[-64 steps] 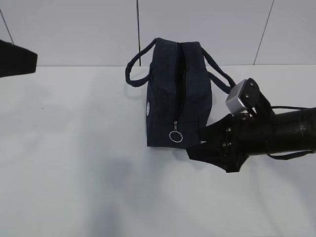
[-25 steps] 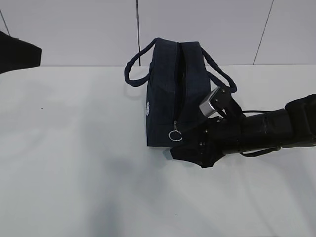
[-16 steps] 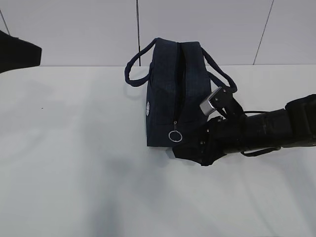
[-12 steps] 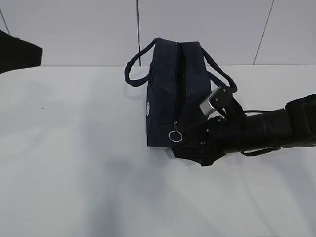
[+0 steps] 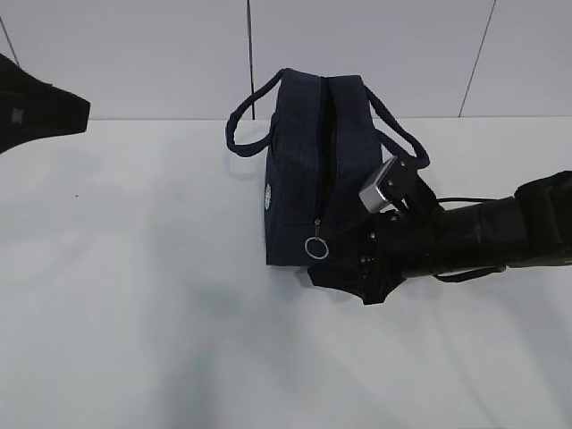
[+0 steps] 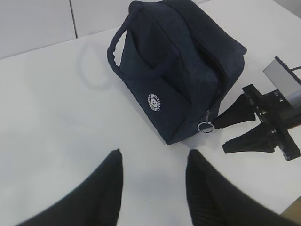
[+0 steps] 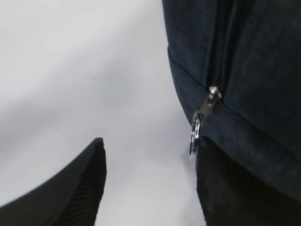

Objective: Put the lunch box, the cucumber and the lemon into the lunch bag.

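The bag (image 5: 317, 170) stood upright at the centre of the exterior view on the white table (image 5: 134, 313), its zipper running down the near end to a ring pull (image 5: 316, 248). The right gripper (image 5: 335, 268) lay low at the bag's lower right corner, jaws spread wide, one finger (image 7: 221, 188) just beside the ring in the right wrist view. The left gripper (image 6: 153, 183) hung well apart from the bag, at the bottom of the left wrist view, also spread wide and holding nothing. The white logo (image 6: 154, 101) faced that camera.
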You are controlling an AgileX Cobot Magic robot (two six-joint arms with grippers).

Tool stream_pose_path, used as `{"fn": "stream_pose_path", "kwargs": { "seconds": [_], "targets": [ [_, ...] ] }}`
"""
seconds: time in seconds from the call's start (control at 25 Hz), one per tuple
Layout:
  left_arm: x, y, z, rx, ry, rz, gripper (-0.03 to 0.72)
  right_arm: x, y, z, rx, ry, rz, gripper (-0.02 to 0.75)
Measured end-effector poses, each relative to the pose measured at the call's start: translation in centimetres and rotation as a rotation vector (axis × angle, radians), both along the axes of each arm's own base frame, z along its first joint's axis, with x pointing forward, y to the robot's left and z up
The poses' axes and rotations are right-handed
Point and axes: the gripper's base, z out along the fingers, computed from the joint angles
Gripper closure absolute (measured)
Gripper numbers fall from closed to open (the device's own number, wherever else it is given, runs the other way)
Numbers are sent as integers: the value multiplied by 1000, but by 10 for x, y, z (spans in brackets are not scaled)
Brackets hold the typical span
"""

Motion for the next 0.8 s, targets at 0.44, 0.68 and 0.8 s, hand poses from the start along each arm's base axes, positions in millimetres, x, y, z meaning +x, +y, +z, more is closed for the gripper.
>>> {"fn": "stream_pose_path", "kwargs": {
  "seconds": [0.44,0.68,0.8],
  "targets": [
    [0,0,0,0,-1,0,371,6,4,-4,25,-11,28,348],
    [0,0,0,-1,-2,1,371,14,4,0,9,-27,5,348],
    [0,0,0,-1,-2,1,371,16,4,1,14,-12,-10,348]
  ]
}}
